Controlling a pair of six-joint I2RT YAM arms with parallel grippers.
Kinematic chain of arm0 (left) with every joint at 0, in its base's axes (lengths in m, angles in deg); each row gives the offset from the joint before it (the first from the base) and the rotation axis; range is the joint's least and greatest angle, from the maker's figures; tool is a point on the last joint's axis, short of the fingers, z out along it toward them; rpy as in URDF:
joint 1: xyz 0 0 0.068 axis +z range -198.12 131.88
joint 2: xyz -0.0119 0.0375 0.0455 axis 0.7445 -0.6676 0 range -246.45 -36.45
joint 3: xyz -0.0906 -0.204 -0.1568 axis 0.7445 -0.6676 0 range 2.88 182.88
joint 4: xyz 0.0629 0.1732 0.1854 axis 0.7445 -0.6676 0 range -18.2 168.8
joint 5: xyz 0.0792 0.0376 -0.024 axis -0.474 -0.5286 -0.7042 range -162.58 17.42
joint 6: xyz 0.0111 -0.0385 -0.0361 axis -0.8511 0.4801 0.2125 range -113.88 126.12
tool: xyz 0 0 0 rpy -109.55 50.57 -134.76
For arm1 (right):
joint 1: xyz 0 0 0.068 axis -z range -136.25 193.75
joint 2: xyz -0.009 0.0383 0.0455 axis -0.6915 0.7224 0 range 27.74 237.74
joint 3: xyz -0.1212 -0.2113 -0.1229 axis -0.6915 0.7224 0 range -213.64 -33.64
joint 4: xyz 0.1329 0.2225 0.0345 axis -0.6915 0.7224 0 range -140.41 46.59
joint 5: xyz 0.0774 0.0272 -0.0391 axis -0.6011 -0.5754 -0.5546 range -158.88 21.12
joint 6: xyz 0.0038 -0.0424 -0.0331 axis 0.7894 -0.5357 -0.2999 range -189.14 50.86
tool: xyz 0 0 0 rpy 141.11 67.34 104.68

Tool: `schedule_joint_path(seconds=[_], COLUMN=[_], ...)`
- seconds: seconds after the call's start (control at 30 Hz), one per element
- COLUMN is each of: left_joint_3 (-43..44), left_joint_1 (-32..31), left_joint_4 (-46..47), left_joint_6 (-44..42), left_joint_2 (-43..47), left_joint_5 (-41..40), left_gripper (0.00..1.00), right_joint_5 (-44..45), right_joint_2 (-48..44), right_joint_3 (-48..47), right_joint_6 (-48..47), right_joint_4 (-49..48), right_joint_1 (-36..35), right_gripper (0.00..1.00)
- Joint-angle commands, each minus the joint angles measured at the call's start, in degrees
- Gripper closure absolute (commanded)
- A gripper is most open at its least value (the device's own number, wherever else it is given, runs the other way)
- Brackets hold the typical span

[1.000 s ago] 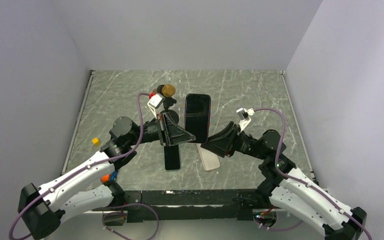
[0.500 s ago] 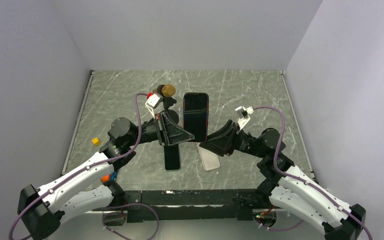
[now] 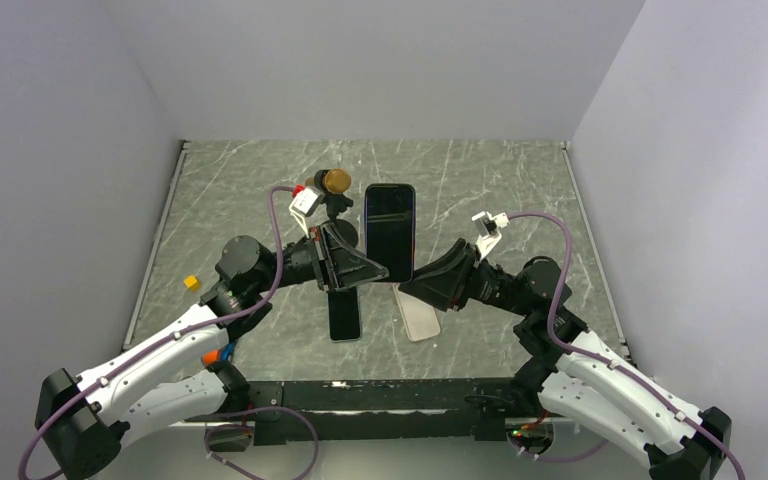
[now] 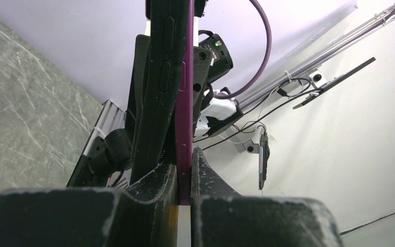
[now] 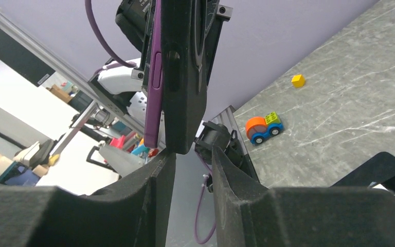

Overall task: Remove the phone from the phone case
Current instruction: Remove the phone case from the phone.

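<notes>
1. The phone (image 3: 389,231) is held off the table in the middle of the top view, screen towards the camera, between the two arms.
2. The left gripper (image 4: 184,177) is clamped on the phone's purple lower edge. The black case (image 4: 157,87) stands away from the phone at the lower end, on its left in that wrist view.
3. The right gripper (image 5: 193,153) has its jaws a little apart, with a corner of the case at their mouth. I cannot tell whether they pinch it.
4. The step in hand looks like peeling the case off.
   - The right side probably needs a firm bite on the case lip alone, clear of the purple body.
   - It should then draw that corner away from the phone's back while the left side holds steady.
   - Freeing one corner at a time should go better than tugging the whole shell.
   - Working low over the table would soften a slip.
5. The table (image 3: 500,180) is grey-green and marbled.
   - At lower centre lie a dark handset (image 3: 345,320) and a white slab (image 3: 422,322).
   - A yellow cube (image 3: 191,283) and a toy car (image 5: 261,128) sit at lower left.
6. Plain pale walls close in the table on three sides.
</notes>
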State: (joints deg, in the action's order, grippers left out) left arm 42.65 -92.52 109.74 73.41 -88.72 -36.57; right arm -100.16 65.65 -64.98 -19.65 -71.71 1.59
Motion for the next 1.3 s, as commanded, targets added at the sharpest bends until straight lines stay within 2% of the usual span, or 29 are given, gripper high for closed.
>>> schedule_joint_path(seconds=[0.0, 0.07, 0.23, 0.47, 0.63, 0.77, 0.83, 0.9, 1.0, 1.03, 1.17, 1.27], left_joint_3=[0.5, 0.5, -0.1, 0.0, 0.5, 1.8, 2.6, 3.8, 5.8, 6.4, 7.3, 6.3], left_joint_1=[-0.4, -0.4, -0.7, -1.6, -2.0, -2.5, -2.8, -3.4, -4.9, -5.7, -7.5, -7.8], left_joint_4=[1.6, 1.1, -0.4, -0.2, -0.8, -3.6, -4.0, -4.9, -7.0, -8.1, -9.7, -10.9], left_joint_6=[-0.5, -0.6, -1.7, -2.1, -2.9, -4.9, -5.5, -6.4, -8.3, -8.9, -9.7, -10.2], left_joint_2=[0.9, 1.0, 1.5, 1.2, 0.4, -0.2, -0.8, -1.8, -3.5, -4.1, -6.2, -6.5], left_joint_5=[3.3, 3.2, 1.3, -0.5, 0.3, 1.7, 3.4, 5.0, 6.6, 7.1, 8.0, 6.9], left_gripper=[1.00, 1.00, 1.00, 1.00, 1.00, 1.00, 1.00, 1.00, 1.00, 1.00, 1.00, 1.00], right_joint_5=[5.6, 6.8, 7.4, 12.7, 9.6, 5.3, 4.0, 3.8, 6.8, 9.1, 21.0, 26.0], right_joint_2=[-0.1, -0.3, -0.7, -1.6, 1.4, 4.6, 6.0, 6.5, 5.2, 4.1, -1.0, -2.5], right_joint_3=[-3.2, -2.8, 0.3, 1.0, -0.8, -0.5, -0.1, 0.1, -0.6, -0.7, -1.2, -5.0], right_joint_6=[-0.4, 0.2, 3.8, 3.5, 2.9, 4.1, 4.7, 4.8, 2.6, 1.6, -0.2, -2.0], right_joint_4=[-5.7, -6.6, -16.1, -13.1, -12.9, -17.8, -20.0, -20.6, -16.3, -13.7, -3.2, 5.4], right_joint_1=[0.2, 0.1, 0.1, 0.1, 0.1, 0.1, 0.1, 0.2, 0.1, 0.1, 0.2, 0.7], right_gripper=[0.65, 0.65, 0.65, 0.63, 0.64, 0.65, 0.69, 0.79, 0.98, 1.00, 1.00, 1.00])
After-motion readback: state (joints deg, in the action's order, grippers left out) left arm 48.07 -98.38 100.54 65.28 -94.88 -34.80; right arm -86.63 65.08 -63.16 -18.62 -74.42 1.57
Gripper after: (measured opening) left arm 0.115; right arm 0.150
